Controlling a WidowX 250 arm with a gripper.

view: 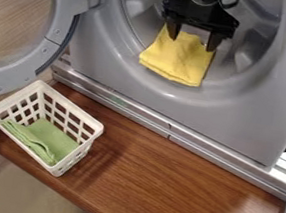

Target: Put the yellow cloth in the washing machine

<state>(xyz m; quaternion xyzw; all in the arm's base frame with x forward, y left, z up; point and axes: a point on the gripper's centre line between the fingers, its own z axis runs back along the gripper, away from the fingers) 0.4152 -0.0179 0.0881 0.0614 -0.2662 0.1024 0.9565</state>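
Note:
The black gripper (pixel 192 41) hangs at the mouth of the drum, open, its two fingers spread apart over the top part of the yellow cloth (pixel 177 60). The folded cloth slopes down from between and below the fingertips onto the lower inner rim of the opening. The grey washing machine (pixel 231 119) stands at the top, with its round door (pixel 8 81) swung wide to the left. Behind the gripper, part of the drum's inside is hidden.
A white plastic basket (pixel 93 127) stands on the left of the brown wooden board (pixel 161 182), with a green cloth (pixel 49 140) inside. A metal ledge (pixel 188 139) runs between the board and the machine. The open door takes up the upper left.

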